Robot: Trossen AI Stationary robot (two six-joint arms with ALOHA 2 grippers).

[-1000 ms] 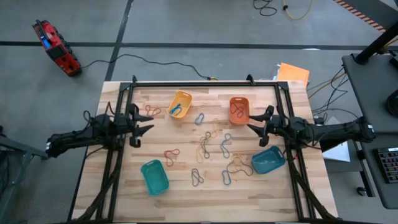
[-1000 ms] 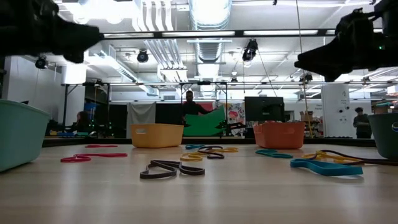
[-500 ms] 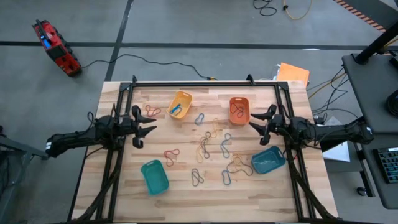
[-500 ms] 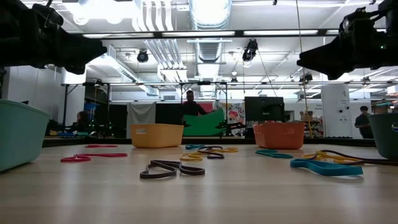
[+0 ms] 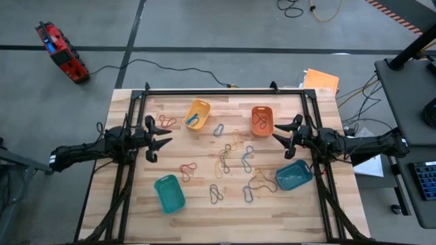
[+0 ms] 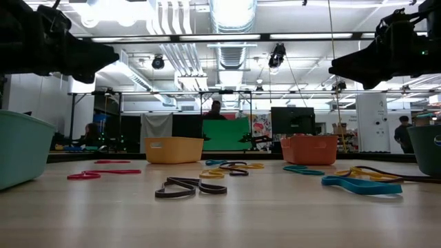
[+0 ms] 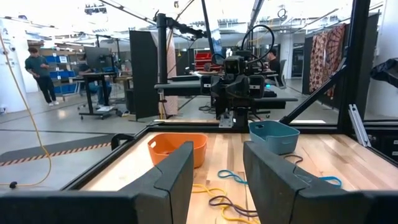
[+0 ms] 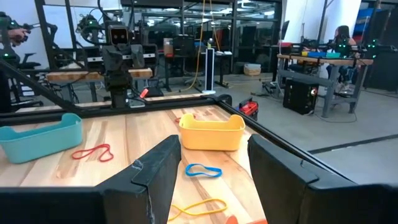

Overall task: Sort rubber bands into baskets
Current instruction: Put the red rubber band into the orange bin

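Several rubber bands (image 5: 231, 160) in red, blue, yellow, orange and grey lie flat on the middle of the wooden table, and another red one lies at far left. Around them stand the baskets: yellow (image 5: 197, 113) with a blue band inside, orange (image 5: 262, 120), teal-green (image 5: 169, 192) and blue-teal (image 5: 293, 175). My left gripper (image 5: 163, 143) hovers level above the table's left side, open and empty (image 7: 217, 155). My right gripper (image 5: 278, 135) hovers level at the right side, between the orange and blue-teal baskets, also open and empty (image 8: 214, 149).
A black metal frame (image 5: 225, 91) runs along the table's far, left and right sides. An orange sheet (image 5: 321, 80) lies off the far right corner. People and furniture (image 6: 215, 110) show in the room beyond the table's far edge.
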